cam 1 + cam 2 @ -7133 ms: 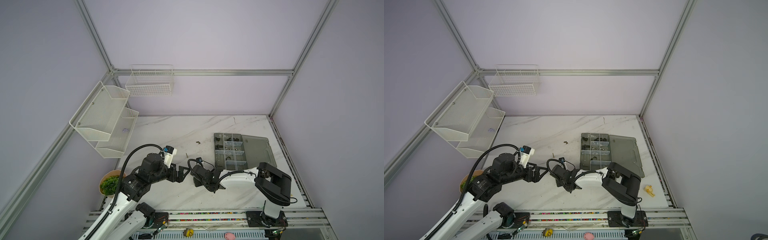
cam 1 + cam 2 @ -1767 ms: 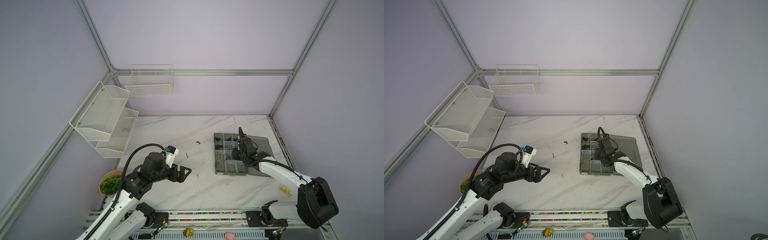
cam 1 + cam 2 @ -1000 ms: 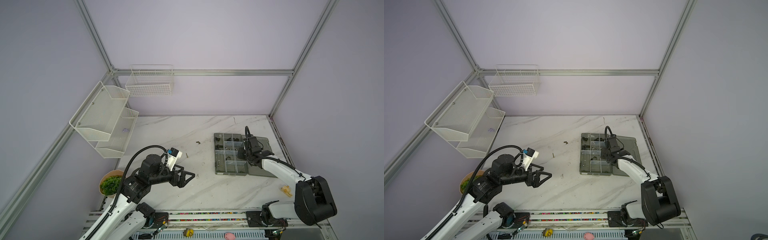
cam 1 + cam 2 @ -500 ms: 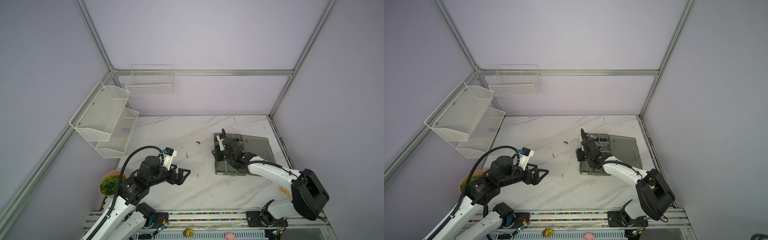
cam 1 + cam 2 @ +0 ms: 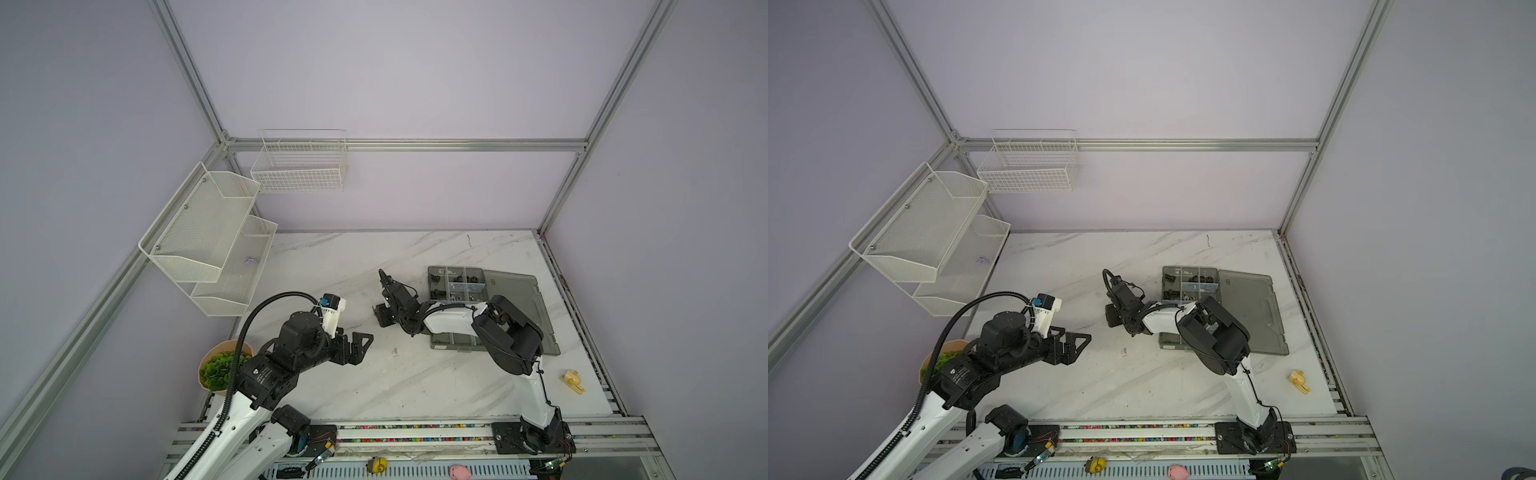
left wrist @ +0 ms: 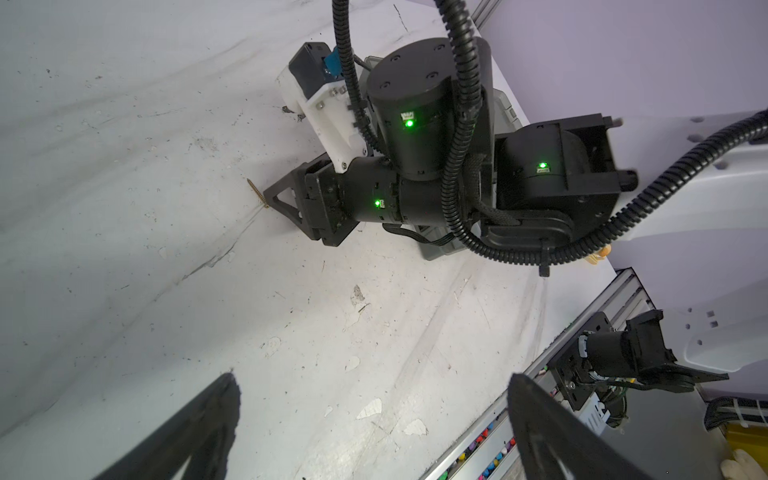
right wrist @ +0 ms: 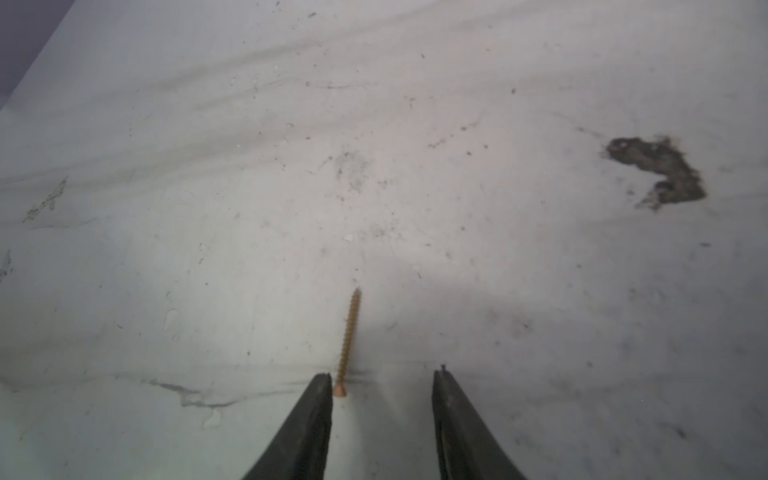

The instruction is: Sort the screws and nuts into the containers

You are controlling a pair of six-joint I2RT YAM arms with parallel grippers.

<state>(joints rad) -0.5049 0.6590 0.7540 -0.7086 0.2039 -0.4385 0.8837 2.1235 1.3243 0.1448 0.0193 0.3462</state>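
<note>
A thin brass-coloured screw [image 7: 348, 338] lies flat on the marble table, its head just beside one of my right gripper's fingertips [image 7: 324, 384]. My right gripper [image 7: 382, 376] is open and low over the table with nothing between its fingers, left of the containers [image 5: 455, 268] in both top views [image 5: 377, 316] [image 5: 1109, 316]. The grey organizer's far compartments hold dark nuts [image 5: 461, 277]. In the left wrist view the same screw [image 6: 257, 193] lies at the right gripper's tips. My left gripper [image 6: 372, 378] [image 5: 368, 345] hangs open and empty over bare table.
The organizer's open lid [image 5: 515, 295] lies flat to the right. White mesh shelves [image 5: 208, 245] and a wire basket [image 5: 299, 166] hang on the walls. A potted green plant [image 5: 220, 370] stands front left, a yellow toy [image 5: 573, 380] front right.
My right arm swung from over the organizer leftward and down to the table beside the brass screw, with its jaws opened wider. The left gripper shifted slightly.
</note>
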